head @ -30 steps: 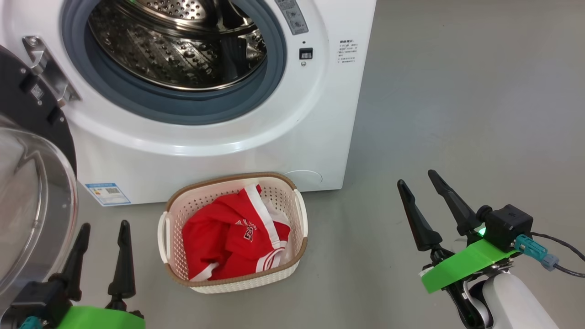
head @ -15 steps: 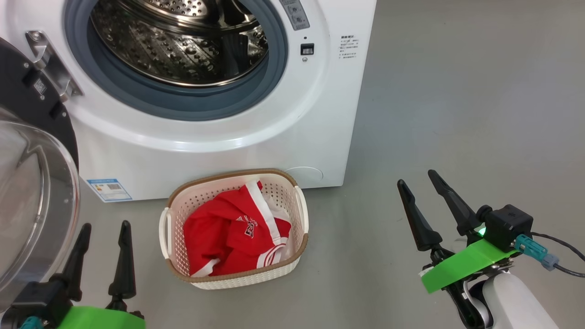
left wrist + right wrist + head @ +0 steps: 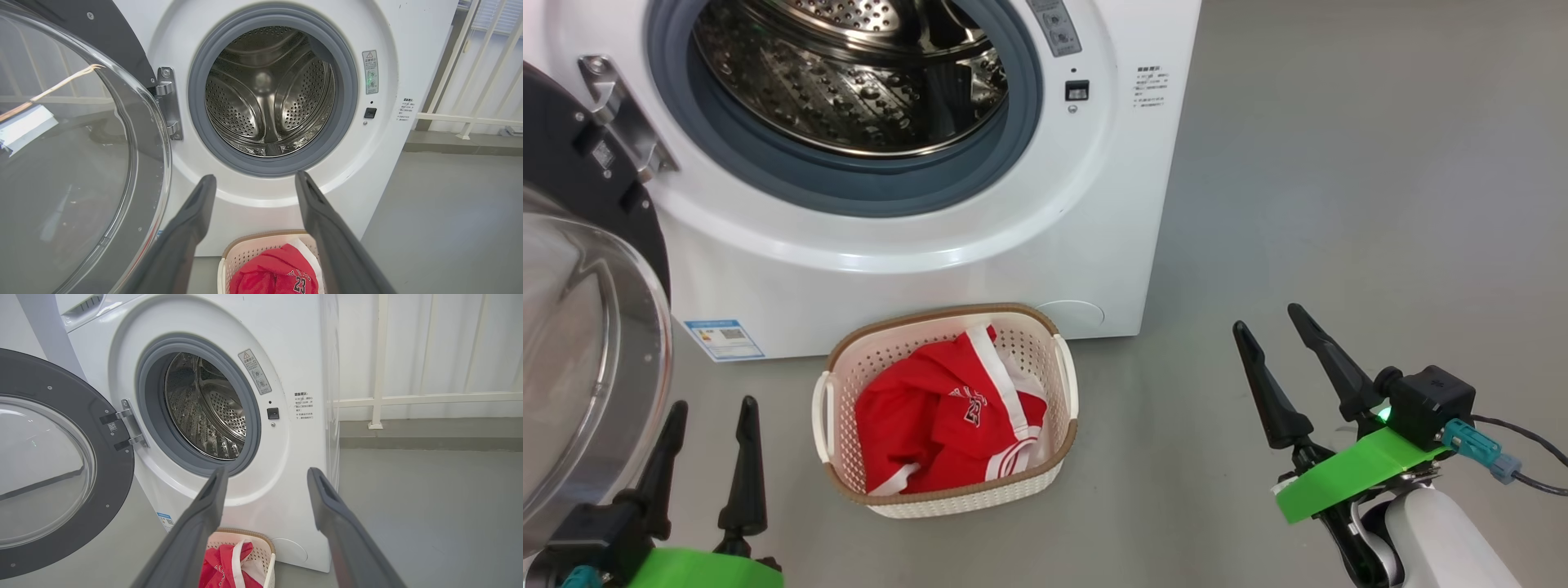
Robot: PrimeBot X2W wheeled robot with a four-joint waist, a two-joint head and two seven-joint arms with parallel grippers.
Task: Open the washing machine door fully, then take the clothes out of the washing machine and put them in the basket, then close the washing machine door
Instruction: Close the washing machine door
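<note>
The white washing machine [image 3: 980, 245] stands ahead with its steel drum [image 3: 269, 94] bare inside. Its door [image 3: 580, 327] is swung wide open at the left, glass bowl [image 3: 65, 163] facing out, black frame [image 3: 118, 473] hinged to the front. On the floor before the machine sits the cream basket [image 3: 849, 384], holding the red clothes [image 3: 939, 425] with white trim; "23" reads on the jersey [image 3: 282, 277]. My left gripper [image 3: 711, 404] is open at the lower left, beside the door's glass. Open too, my right gripper [image 3: 1267, 317] hovers over bare floor right of the basket.
Grey floor [image 3: 1339, 204] spreads to the right of the machine. A white railing [image 3: 380, 375] and a low grey kerb [image 3: 429, 437] run behind it. A cable [image 3: 1527, 457] trails from my right wrist.
The whole head picture has drifted slightly, so the machine and basket sit a little further right in it. Both grippers stay open and keep their places.
</note>
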